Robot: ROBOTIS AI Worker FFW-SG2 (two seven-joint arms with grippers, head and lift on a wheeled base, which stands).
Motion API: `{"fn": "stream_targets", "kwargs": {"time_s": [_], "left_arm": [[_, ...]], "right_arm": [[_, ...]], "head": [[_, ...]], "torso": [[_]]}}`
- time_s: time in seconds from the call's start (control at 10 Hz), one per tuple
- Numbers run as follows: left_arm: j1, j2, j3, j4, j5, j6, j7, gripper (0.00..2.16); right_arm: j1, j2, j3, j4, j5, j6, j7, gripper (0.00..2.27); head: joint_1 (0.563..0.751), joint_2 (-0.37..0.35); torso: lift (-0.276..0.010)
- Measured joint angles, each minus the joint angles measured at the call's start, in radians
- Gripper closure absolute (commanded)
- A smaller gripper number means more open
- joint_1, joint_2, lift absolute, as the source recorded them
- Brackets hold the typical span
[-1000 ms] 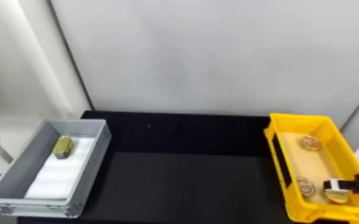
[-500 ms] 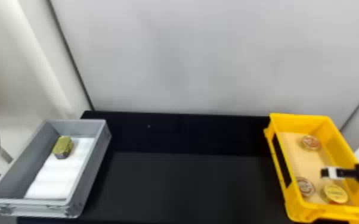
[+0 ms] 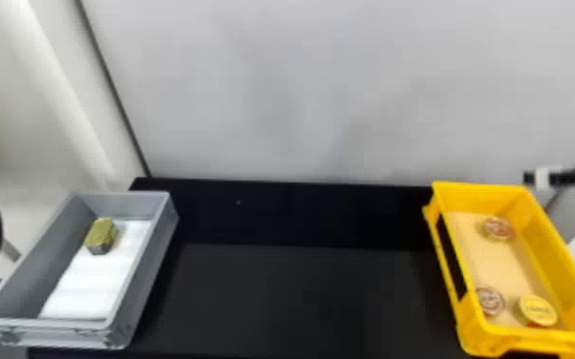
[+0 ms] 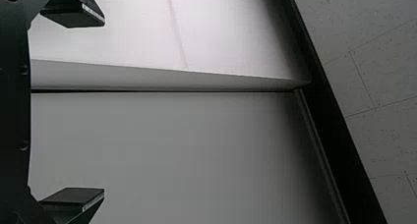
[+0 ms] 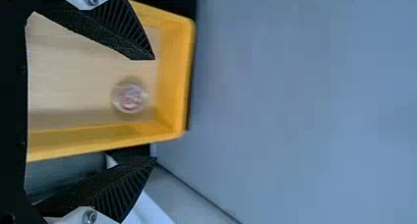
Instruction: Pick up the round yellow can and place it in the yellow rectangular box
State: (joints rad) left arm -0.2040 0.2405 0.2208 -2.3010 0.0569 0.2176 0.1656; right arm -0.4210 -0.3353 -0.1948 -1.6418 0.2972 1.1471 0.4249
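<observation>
Yellow can (image 3: 537,311) shares yellow box (image 3: 559,253) with two tins (image 3: 491,301); gold block (image 3: 101,234) sits in grey box (image 3: 150,269). Right gripper (image 3: 530,178), left gripper (image 4: 71,107): fingers spread.

A grey crate (image 3: 148,269) is standing at the left of a black tabletop (image 3: 301,296); a white liner (image 3: 86,291) is covering part of its floor, and an angular gold-topped tin (image 3: 101,234) is resting toward its far end. At the right, a tan liner (image 3: 501,267) is bearing a far round tin (image 3: 498,228) and a nearer round tin (image 3: 490,300). A pale wall (image 3: 301,95) is rising behind.
</observation>
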Motion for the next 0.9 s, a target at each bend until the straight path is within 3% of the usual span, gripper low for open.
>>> {"fn": "stream_targets", "kwargs": {"time_s": [0.2, 0.4, 0.5, 0.7, 0.9], "left_arm": [[0.006, -0.008, 0.0, 0.0, -0.003, 0.004, 0.002, 0.07], [0.016, -0.015, 0.007, 0.002, -0.003, 0.005, 0.004, 0.07], [0.021, -0.017, 0.01, 0.002, -0.003, 0.005, 0.005, 0.07], [0.027, -0.02, 0.012, 0.005, -0.003, 0.001, 0.006, 0.07], [0.039, -0.026, 0.02, 0.007, -0.003, -0.007, 0.01, 0.07]], "right_arm": [[-0.016, 0.012, 0.035, -0.208, -0.078, -0.01, -0.146, 0.12], [-0.001, 0.022, 0.068, -0.361, -0.332, -0.208, -0.442, 0.12], [-0.006, 0.022, 0.113, -0.426, -0.422, -0.312, -0.539, 0.13], [-0.041, 0.026, 0.202, -0.524, -0.414, -0.433, -0.602, 0.12], [-0.077, 0.054, 0.306, -0.586, -0.229, -0.548, -0.605, 0.11]], "head": [[0.694, 0.054], [0.694, 0.054], [0.694, 0.054], [0.694, 0.054], [0.694, 0.054]], "torso": [[-0.003], [-0.003], [-0.003], [-0.003], [-0.003]]}}
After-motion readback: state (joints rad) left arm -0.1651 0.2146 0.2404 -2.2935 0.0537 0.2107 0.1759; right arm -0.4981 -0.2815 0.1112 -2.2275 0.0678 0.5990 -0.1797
